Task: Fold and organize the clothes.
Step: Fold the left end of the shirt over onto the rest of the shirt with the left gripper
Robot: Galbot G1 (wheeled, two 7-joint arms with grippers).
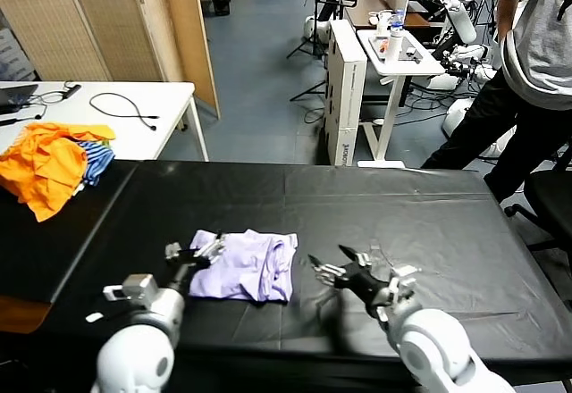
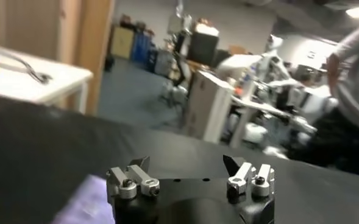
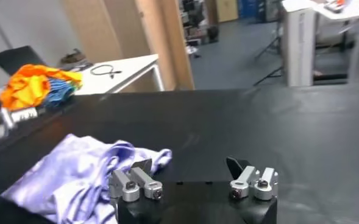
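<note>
On the black tabletop [image 1: 447, 223], the lavender t-shirt [image 1: 246, 266] lies roughly folded near the front edge. The left gripper [image 1: 195, 252] hovers at its left edge, fingers wide and holding nothing. The right gripper [image 1: 344, 263] waits just beside its right side, fingers wide.

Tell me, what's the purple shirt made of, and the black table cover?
The purple shirt looks like soft, thin cloth, maybe cotton: matte, rumpled into loose folds. The black table cover seems a smooth sheet, perhaps vinyl or coated fabric: it lies flat with straight crease lines and a faint sheen.
</note>
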